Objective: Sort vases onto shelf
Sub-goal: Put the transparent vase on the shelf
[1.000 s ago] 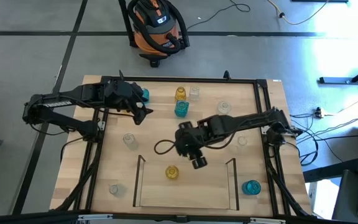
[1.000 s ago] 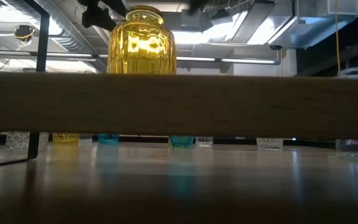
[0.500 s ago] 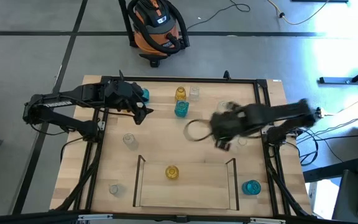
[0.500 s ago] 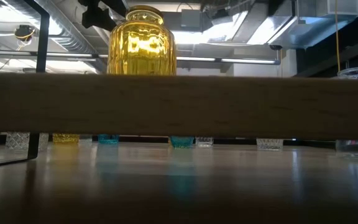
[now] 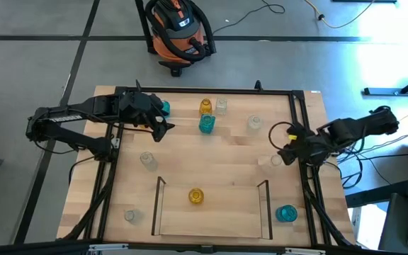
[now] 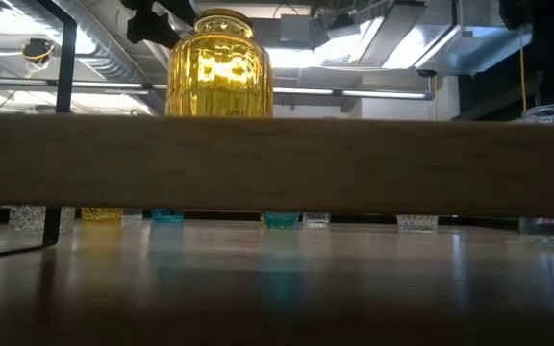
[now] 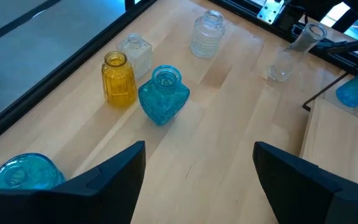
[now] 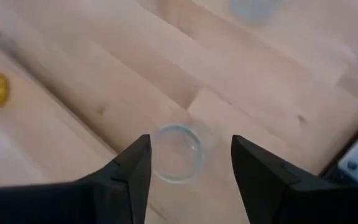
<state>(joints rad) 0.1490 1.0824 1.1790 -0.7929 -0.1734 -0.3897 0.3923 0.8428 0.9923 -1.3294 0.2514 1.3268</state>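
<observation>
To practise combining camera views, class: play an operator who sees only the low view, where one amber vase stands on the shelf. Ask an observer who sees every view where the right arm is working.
Observer: The right tool is at the table's right edge, over a clear vase.
Operator: Is it gripping that vase?
Observer: No. In the right wrist view the clear vase stands on the wood between the open fingers, with a gap on each side.
Operator: And the left arm?
Observer: The left tool hovers open at the far left of the table, with a teal vase ahead of it.
</observation>
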